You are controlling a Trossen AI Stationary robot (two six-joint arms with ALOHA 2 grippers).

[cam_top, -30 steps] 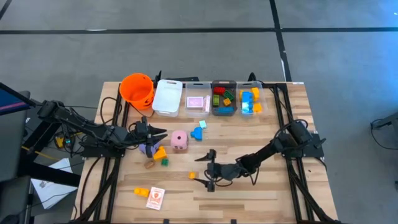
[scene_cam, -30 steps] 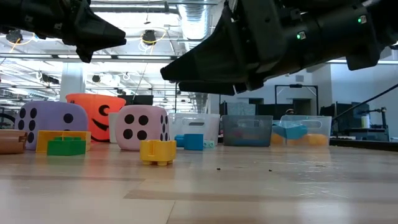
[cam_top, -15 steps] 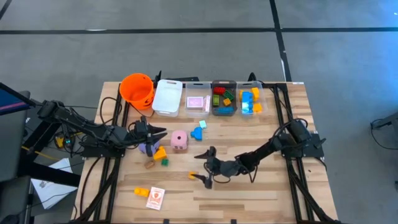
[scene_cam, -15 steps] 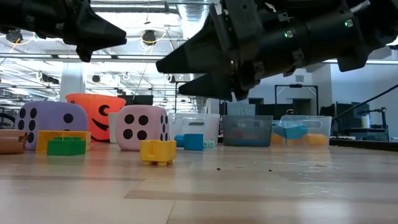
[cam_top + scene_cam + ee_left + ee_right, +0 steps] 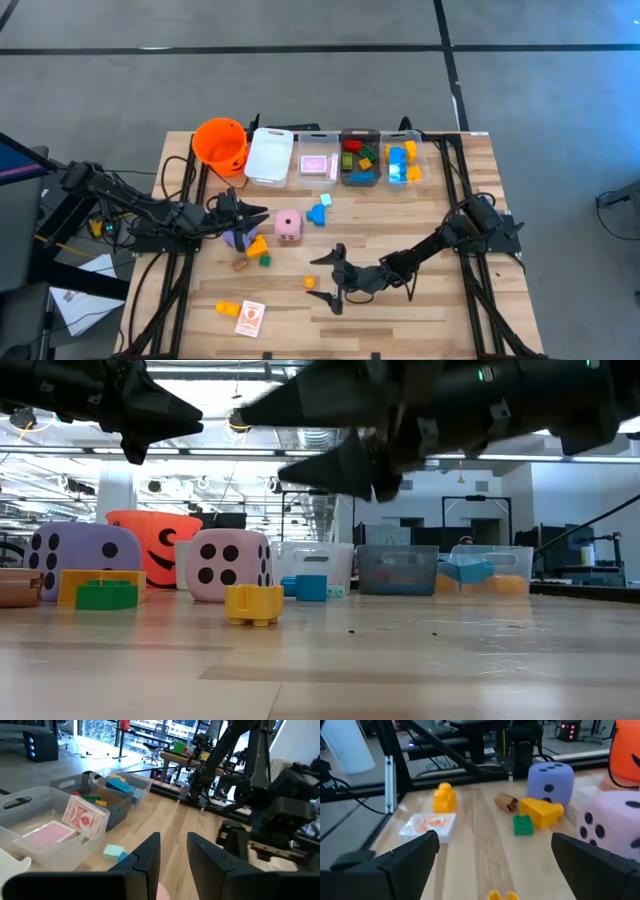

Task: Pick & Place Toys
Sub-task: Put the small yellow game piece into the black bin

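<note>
A small yellow brick [image 5: 309, 283] lies flat on the table near the middle front, and also shows in the low view [image 5: 253, 603]. My right gripper [image 5: 318, 279] is wide open above it, touching nothing; the brick shows low between its fingers in the right wrist view [image 5: 501, 895]. My left gripper [image 5: 262, 211] is open and empty, hovering by the purple die [image 5: 236, 238] and the pink die [image 5: 288, 224]. A yellow brick [image 5: 256, 246], a green brick [image 5: 265, 260], two blue bricks [image 5: 318, 212], another yellow brick [image 5: 228, 309] and a card [image 5: 250, 318] lie loose on the table.
Along the far edge stand an orange bucket [image 5: 220, 143], a white bin [image 5: 269, 156], a bin with pink cards [image 5: 316, 160], a grey bin of bricks [image 5: 360, 158] and a clear bin of blue and yellow bricks [image 5: 402, 160]. A small brown piece [image 5: 241, 265] lies by the green brick.
My right gripper has risen a little and has turned about its wrist, so that one finger now stands higher than the other in the low view.
</note>
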